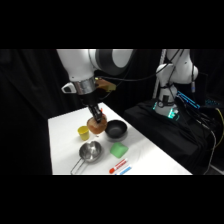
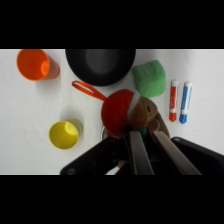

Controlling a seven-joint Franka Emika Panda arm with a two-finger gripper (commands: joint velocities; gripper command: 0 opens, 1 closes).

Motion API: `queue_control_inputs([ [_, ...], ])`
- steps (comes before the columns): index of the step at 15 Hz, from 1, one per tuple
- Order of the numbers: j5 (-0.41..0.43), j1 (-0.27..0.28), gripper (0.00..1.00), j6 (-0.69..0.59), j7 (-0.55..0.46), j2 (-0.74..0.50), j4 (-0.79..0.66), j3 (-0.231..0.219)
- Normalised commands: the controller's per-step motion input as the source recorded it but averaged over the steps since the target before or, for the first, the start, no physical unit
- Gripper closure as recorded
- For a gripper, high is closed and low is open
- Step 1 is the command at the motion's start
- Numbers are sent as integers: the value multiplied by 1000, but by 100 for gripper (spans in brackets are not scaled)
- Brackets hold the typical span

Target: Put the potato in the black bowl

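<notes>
The potato, brown with a red hat, sits at the tips of my gripper (image 2: 146, 132), whose two fingers stand close together and are shut on it. From the side, the gripper (image 1: 95, 120) hangs over the table with the potato (image 1: 96, 127) at its tip, just left of the black bowl (image 1: 116, 130). In the wrist view the glossy black bowl (image 2: 100, 65) lies at the top centre, apart from the potato.
A yellow cup (image 1: 83, 132) stands left of the gripper, with a silver pan (image 1: 90, 151) in front. A green block (image 1: 119, 149) and red and blue markers (image 1: 119, 165) lie to the front right. An orange cup (image 2: 34, 64) shows in the wrist view.
</notes>
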Motion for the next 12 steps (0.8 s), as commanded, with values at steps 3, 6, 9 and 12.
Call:
queue_control_inputs([
  [3, 10, -93, 93, 304, -67, -674, -836, -38],
  [6, 2, -93, 93, 435, -68, -519, -733, -54],
  [9, -22, -101, 93, 473, -90, -353, -624, -69],
  [12, -8, -91, 93, 463, -125, -180, -476, -56],
])
